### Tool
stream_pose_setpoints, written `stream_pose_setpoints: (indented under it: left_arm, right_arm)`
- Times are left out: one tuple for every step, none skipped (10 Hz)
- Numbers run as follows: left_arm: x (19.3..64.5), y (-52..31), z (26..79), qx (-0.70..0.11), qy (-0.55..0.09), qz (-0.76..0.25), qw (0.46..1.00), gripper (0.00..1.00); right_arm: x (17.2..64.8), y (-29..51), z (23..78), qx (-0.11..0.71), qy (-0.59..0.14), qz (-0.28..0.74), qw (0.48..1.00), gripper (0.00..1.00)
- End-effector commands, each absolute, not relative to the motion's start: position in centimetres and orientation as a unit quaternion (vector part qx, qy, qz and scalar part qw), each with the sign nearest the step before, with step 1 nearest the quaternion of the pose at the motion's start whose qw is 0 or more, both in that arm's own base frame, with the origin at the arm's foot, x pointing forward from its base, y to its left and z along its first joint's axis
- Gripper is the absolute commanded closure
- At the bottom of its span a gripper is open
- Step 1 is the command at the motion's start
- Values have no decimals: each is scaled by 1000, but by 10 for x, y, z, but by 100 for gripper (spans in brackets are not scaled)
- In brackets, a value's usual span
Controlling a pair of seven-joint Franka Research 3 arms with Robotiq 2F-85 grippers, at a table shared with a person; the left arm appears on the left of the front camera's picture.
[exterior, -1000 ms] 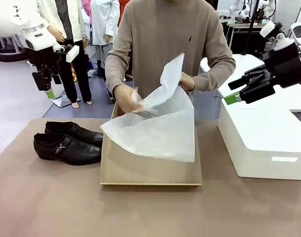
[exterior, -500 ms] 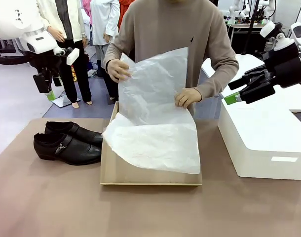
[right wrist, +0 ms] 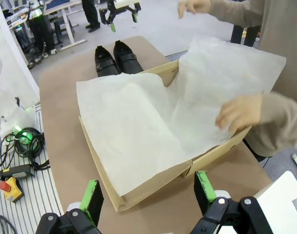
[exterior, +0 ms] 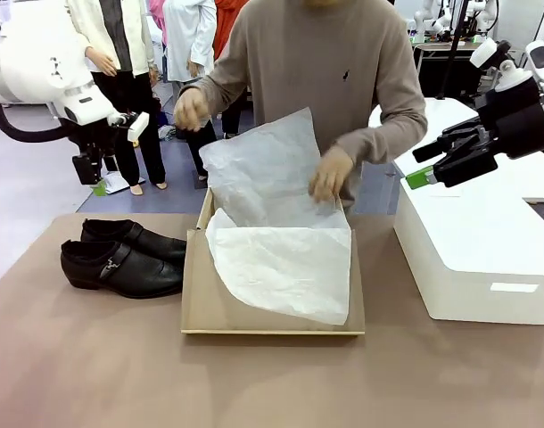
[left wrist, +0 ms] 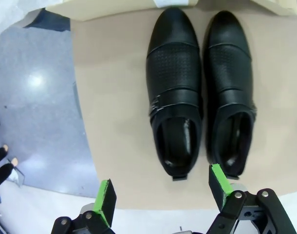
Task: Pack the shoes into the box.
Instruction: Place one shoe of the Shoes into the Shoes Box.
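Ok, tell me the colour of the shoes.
The shoes are glossy black, seen best in the left wrist view.

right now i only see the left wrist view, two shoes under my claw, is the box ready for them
Observer: Not yet. A person's hand is on the tissue paper, which lies across the box and rises past its far edge.
Operator: and the other arm
Observer: The right claw is open, up in the air near the white block, clear of the box.
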State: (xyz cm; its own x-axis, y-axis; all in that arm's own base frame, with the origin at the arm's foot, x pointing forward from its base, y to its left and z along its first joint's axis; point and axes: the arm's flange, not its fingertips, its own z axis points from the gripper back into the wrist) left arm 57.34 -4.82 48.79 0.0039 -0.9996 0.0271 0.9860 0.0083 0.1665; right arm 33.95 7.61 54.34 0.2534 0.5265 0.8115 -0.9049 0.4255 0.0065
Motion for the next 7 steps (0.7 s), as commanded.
stream_pose_setpoints:
  left_arm:
    - [589,-43,478,60,-59,-712,698,0]
    - [595,-42,473,56,-53,-709,701,0]
    - [601,-42,467,44,-47,-709,702,0]
    - [605,-42,462,35,-38,-711,702,0]
    - [608,-41,457,26,-31,-712,701,0]
    - [609,-40,454,23,-25,-711,702,0]
    - [609,-39,455,18,-23,-720,694,0]
  right_arm:
    - [344,77,541,252,-396,483,739,0]
    - [344,77,541,252,-396,483,739,0]
    - [344,77,541,252,-396,483,739,0]
    - [344,77,541,252,-396,483,739,0]
    - [344,77,541,252,-396,483,739,0]
    - [344,77,541,252,-396,483,739,0]
    - [344,77,541,252,-396,483,739,0]
